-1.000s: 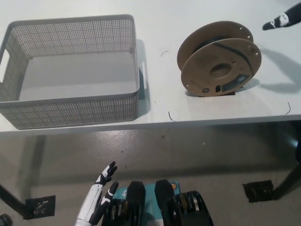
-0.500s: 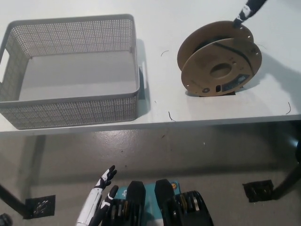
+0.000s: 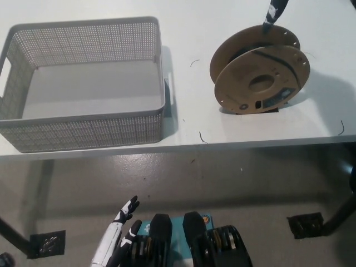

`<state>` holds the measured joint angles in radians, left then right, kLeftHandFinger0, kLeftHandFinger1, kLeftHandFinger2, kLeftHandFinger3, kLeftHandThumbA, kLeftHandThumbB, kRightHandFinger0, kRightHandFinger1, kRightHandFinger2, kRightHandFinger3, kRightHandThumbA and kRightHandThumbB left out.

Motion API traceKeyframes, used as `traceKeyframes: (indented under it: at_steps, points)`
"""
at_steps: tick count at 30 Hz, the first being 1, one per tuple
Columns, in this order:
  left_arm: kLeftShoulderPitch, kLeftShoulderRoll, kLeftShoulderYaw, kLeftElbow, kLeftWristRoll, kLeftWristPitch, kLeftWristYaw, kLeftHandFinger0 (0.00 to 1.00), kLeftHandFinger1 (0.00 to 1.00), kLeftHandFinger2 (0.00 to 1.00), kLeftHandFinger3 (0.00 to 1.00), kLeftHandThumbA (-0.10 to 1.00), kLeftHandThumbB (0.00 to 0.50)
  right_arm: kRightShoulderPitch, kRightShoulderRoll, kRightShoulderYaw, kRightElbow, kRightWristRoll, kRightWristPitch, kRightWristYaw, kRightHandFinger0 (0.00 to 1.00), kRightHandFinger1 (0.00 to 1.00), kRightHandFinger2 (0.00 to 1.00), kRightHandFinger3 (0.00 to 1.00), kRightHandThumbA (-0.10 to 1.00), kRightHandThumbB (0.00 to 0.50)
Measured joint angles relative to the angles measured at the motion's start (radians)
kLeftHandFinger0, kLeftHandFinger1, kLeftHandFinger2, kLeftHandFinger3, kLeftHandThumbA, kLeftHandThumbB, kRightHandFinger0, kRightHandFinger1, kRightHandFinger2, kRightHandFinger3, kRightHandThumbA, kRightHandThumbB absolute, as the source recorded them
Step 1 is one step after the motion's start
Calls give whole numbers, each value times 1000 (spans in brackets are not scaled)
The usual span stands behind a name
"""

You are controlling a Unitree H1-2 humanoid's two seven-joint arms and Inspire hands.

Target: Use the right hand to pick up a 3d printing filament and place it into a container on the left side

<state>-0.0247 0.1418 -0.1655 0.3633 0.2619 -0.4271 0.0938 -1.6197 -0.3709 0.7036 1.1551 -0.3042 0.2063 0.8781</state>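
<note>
Compared with a second ago, a clear change at the top of the head view: the right hand [image 3: 275, 13], then far at the 2 o'clock corner and well apart from the spool, now comes in from the top edge at about 1 o'clock. Only its dark tip with some white marks visible, pointing down, just at the back rim of the filament spool [image 3: 259, 71]. Touching or only just above the rim: cannot tell from this angle. Open or closed: also cannot tell, because most of the hand is cut off by the picture edge.

For the task, probably the approach phase, close to its end but no grasp yet. Spool in the same place as before, standing on its edge on the white table [image 3: 189, 33], tilted a little, at 1 to 2 o'clock from the picture centre. Nothing lifted so far.

Grey basket [image 3: 83, 130] at 10 o'clock, well apart from the spool, with only its bare floor showing inside. Likely the container for the placing.

Left hand [image 3: 119, 236] low at 7 o'clock, below the table edge, resting, fingers apart and holding nothing. Only a small shift against the earlier pictures.

Next need, as a judgement: a firm hold over the rim or through the hub, because a spool on its edge can roll or tip easily when pushed.
</note>
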Motion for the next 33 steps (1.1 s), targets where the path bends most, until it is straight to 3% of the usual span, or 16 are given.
traceKeyframes:
  at_steps: [2,7,10,12,14,18,23,26,32,33]
  points:
    - [0,0,0,0,0,0,0,1000,1000,1000,1000,1000,126,0,7,2,11,-14,0,6,1000,1000,1000,1000,1000,438]
    - [-1,0,0,-1,0,0,0,1000,1000,1000,1000,1000,113,-1,17,3,29,-41,-2,28,1000,1000,1000,1000,1000,392]
    - [0,0,0,-5,1,0,0,1000,1000,1000,1000,1000,100,1,22,-5,44,-54,-1,28,1000,1000,1000,1000,1000,398]
    - [-1,0,1,-9,2,0,0,1000,1000,1000,1000,1000,116,3,26,-8,57,-59,-2,27,1000,1000,1000,1000,1000,311]
    - [-1,1,1,-11,2,0,0,1000,1000,1000,1000,1000,122,10,33,-15,76,-63,-15,26,1000,1000,1000,1000,1000,283]
    - [-1,3,1,-11,2,0,-1,1000,1000,1000,1000,1000,136,34,55,-31,133,-69,-52,23,1000,1000,1000,1000,1000,398]
    - [-1,7,1,-11,3,0,-1,1000,1000,1000,1000,1000,133,62,80,-29,172,-95,-75,-18,1000,1000,1000,1000,1000,386]
    - [-1,7,1,-11,3,0,-1,1000,1000,1000,1000,1000,141,64,88,-26,182,-110,-97,-34,1000,1000,1000,1000,1000,458]
    - [-9,8,1,-11,3,0,-6,1000,1000,1000,1000,1000,137,65,107,-13,209,-148,-117,-68,1000,1000,1000,1000,1000,443]
    - [-11,8,1,-11,3,0,-8,1000,1000,1000,1000,1000,139,65,111,-14,212,-154,-118,-82,1000,1000,1000,1000,807,348]
